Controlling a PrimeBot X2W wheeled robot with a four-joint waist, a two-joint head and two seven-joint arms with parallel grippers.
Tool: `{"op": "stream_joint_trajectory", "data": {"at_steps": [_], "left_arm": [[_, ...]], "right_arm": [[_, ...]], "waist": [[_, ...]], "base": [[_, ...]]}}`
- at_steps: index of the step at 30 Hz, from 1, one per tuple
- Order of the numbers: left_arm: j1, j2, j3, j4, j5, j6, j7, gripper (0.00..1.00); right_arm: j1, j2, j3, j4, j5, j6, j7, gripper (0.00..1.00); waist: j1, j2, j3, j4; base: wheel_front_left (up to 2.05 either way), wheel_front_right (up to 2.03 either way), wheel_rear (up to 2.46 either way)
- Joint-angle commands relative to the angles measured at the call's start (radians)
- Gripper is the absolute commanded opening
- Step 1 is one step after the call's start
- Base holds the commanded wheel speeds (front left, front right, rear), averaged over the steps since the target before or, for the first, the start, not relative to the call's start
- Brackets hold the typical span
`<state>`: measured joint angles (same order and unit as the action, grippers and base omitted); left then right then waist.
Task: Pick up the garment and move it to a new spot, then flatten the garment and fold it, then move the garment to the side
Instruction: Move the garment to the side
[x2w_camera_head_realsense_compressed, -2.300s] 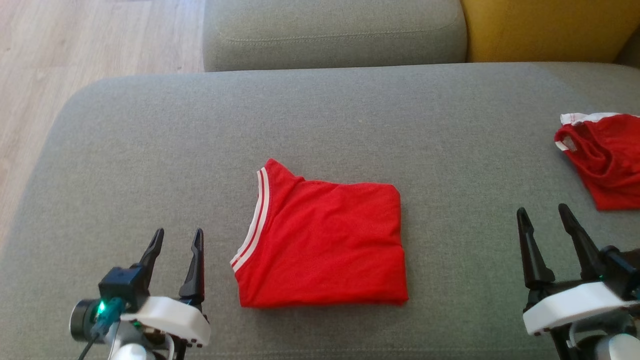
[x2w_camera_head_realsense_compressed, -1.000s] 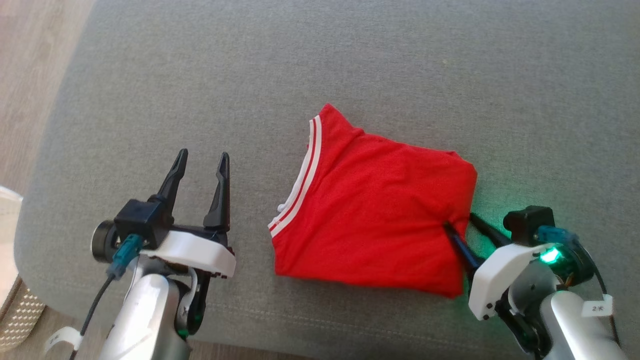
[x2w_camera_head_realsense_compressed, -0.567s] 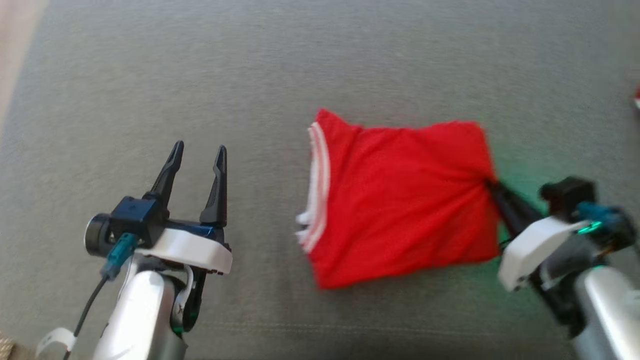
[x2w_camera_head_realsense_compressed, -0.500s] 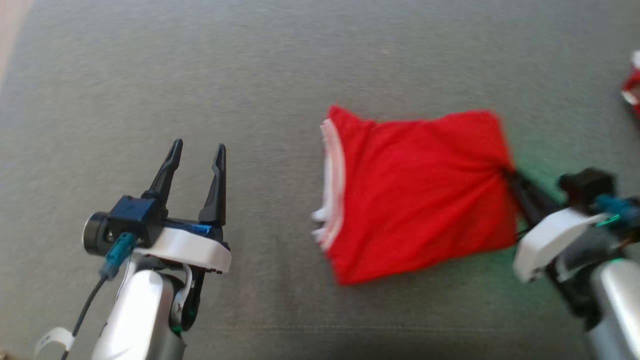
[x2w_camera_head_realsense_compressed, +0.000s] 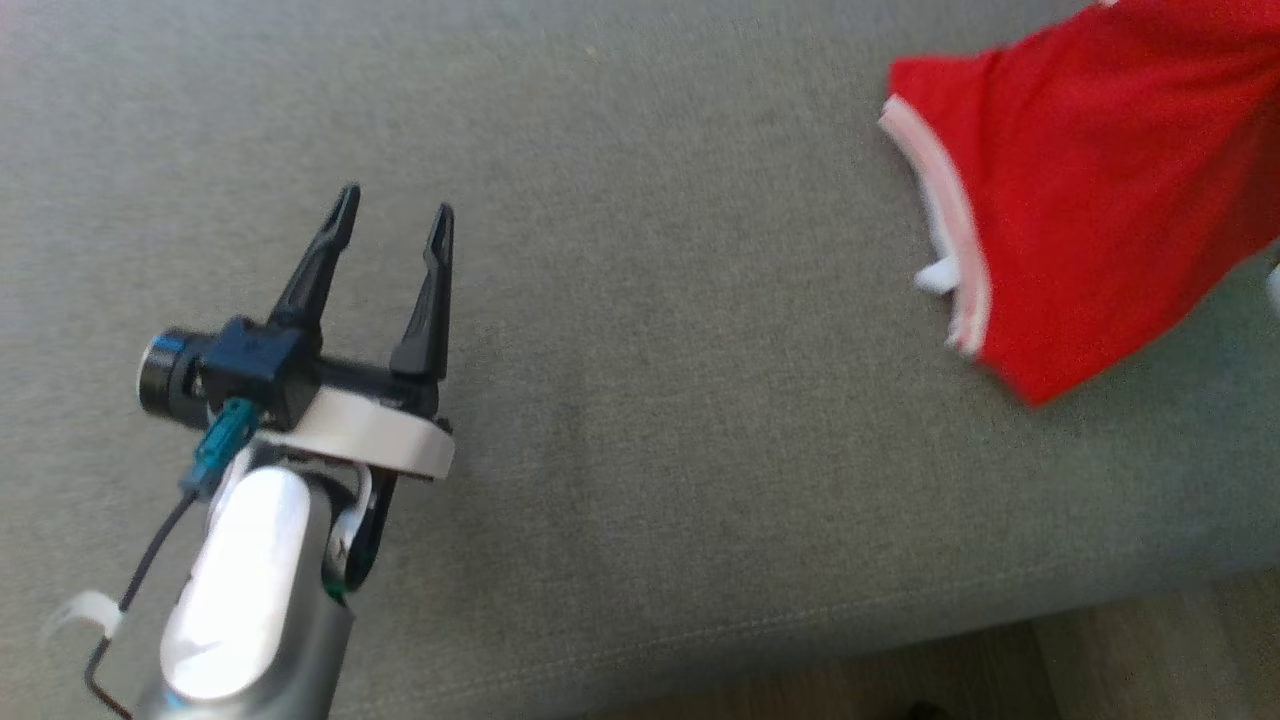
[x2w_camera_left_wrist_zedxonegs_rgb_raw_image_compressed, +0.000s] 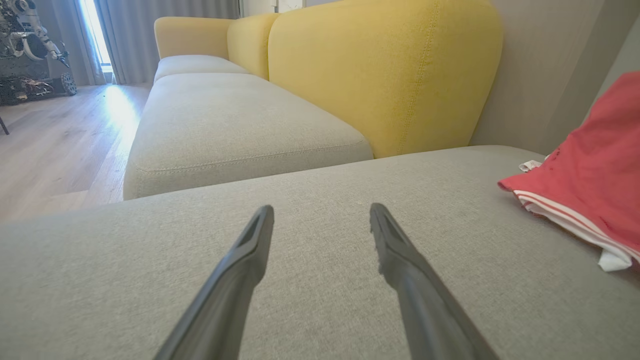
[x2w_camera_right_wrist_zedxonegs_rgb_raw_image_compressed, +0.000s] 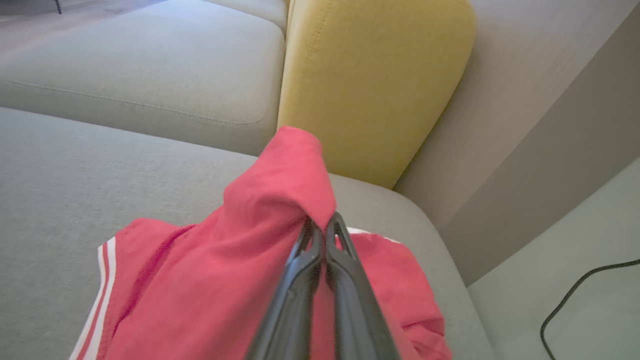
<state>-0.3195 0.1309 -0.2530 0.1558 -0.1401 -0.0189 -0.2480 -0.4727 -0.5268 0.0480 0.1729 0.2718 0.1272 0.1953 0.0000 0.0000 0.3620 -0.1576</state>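
Observation:
The garment (x2w_camera_head_realsense_compressed: 1090, 190) is a folded red shirt with white-striped trim, at the upper right of the head view on the grey sofa seat (x2w_camera_head_realsense_compressed: 650, 350). My right gripper (x2w_camera_right_wrist_zedxonegs_rgb_raw_image_compressed: 322, 226) is shut on a bunched fold of the garment (x2w_camera_right_wrist_zedxonegs_rgb_raw_image_compressed: 225, 280), which is raised and drapes down from the fingertips. My left gripper (x2w_camera_head_realsense_compressed: 393, 202) stands open over bare seat, well to the left of the shirt, with nothing between its fingers. In the left wrist view the left gripper (x2w_camera_left_wrist_zedxonegs_rgb_raw_image_compressed: 320, 209) is also open, and the garment's (x2w_camera_left_wrist_zedxonegs_rgb_raw_image_compressed: 595, 170) striped edge lies to the right.
A yellow backrest (x2w_camera_right_wrist_zedxonegs_rgb_raw_image_compressed: 370, 80) and another grey seat cushion (x2w_camera_left_wrist_zedxonegs_rgb_raw_image_compressed: 225, 125) lie beyond the seat. More red cloth with a white edge (x2w_camera_right_wrist_zedxonegs_rgb_raw_image_compressed: 410, 285) sits behind the right fingers. The seat's front edge and wooden floor (x2w_camera_head_realsense_compressed: 1100, 660) are close. A black cable (x2w_camera_right_wrist_zedxonegs_rgb_raw_image_compressed: 575, 295) lies at the right.
My right gripper has shut on the garment's right edge and pulled it up and to the right. The head camera has turned and bent down. The left gripper has stayed open.

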Motion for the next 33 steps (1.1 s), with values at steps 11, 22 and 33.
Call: {"op": "stream_joint_trajectory", "data": {"at_steps": [11,22,33], "left_arm": [[-0.091,0.045,0.0,-0.043,0.025,-0.014,0.01,1.0],[-0.109,0.074,-0.009,-0.06,0.031,-0.016,0.028,1.0],[-0.103,0.086,-0.016,-0.062,0.022,-0.011,0.035,1.0]], "right_arm": [[-0.201,-0.111,-0.065,0.179,0.069,0.003,-0.118,0.0],[-0.252,-0.093,-0.09,0.297,0.072,0.003,-0.178,0.08],[-0.243,-0.046,-0.083,0.317,0.068,0.003,-0.227,1.0]], "waist": [[0.0,0.0,0.136,-0.046],[0.0,0.0,0.17,-0.082],[0.0,0.0,0.153,-0.098]], "base": [[0.0,0.0,0.0],[0.0,0.0,0.0],[0.0,0.0,0.0]]}}
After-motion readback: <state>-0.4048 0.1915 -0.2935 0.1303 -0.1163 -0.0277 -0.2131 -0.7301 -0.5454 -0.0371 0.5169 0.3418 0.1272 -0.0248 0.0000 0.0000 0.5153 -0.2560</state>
